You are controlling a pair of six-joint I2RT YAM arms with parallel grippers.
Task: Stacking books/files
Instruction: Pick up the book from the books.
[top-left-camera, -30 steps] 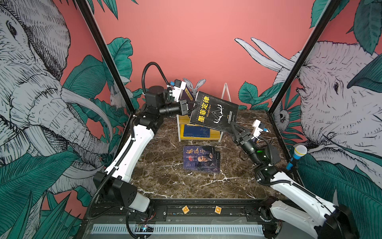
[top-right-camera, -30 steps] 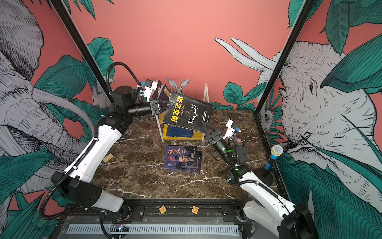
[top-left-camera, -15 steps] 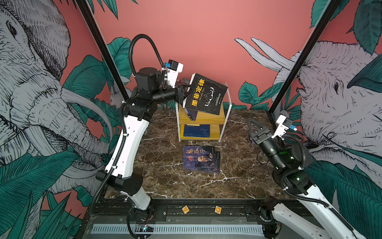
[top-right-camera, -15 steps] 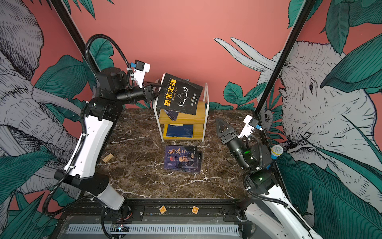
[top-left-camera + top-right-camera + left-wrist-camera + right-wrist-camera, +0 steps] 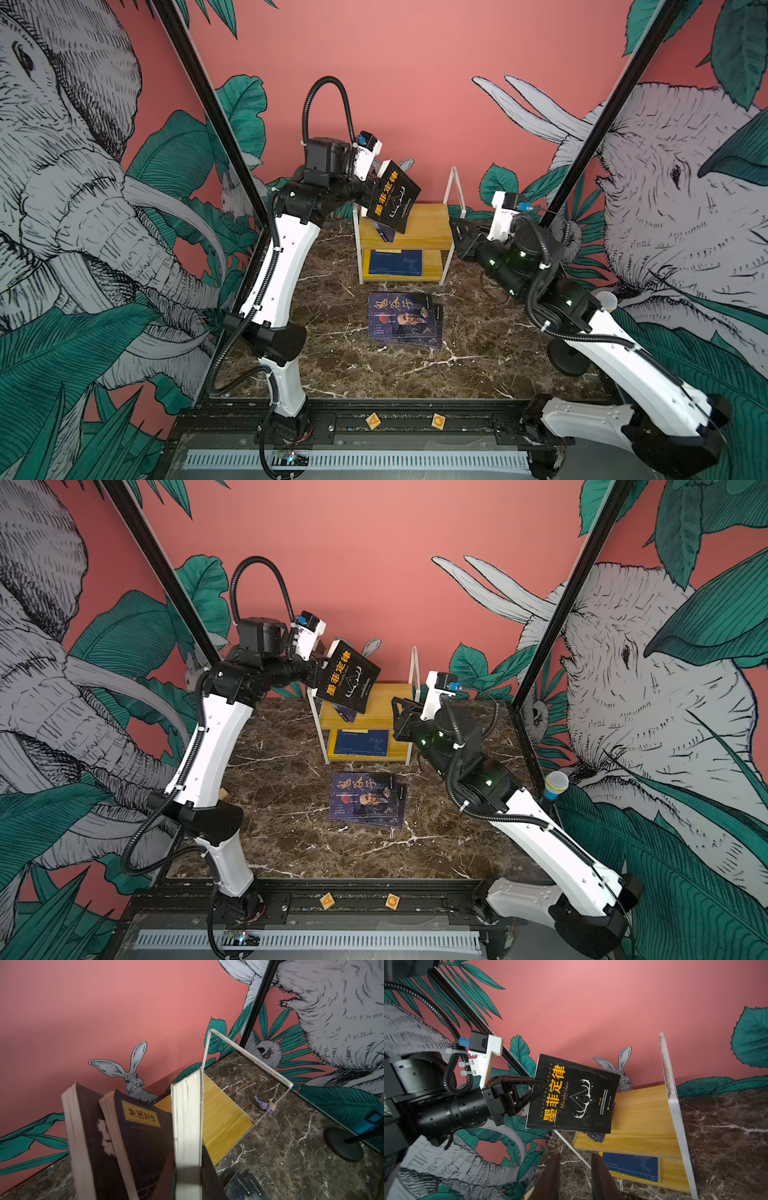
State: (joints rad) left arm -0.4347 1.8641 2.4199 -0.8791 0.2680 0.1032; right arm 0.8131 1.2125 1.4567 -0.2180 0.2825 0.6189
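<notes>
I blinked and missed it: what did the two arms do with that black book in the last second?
The left gripper, shut on the black book, raised it and tipped it steeper above the yellow shelf. The right gripper drew back from its corner to beside the shelf, empty. The books on the table and the blue book on the lower tier stayed put.

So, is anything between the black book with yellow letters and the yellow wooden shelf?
Yes: two dark leaning books stand on the yellow wooden shelf right beside the black yellow-lettered book; the rest looks bare.
</notes>
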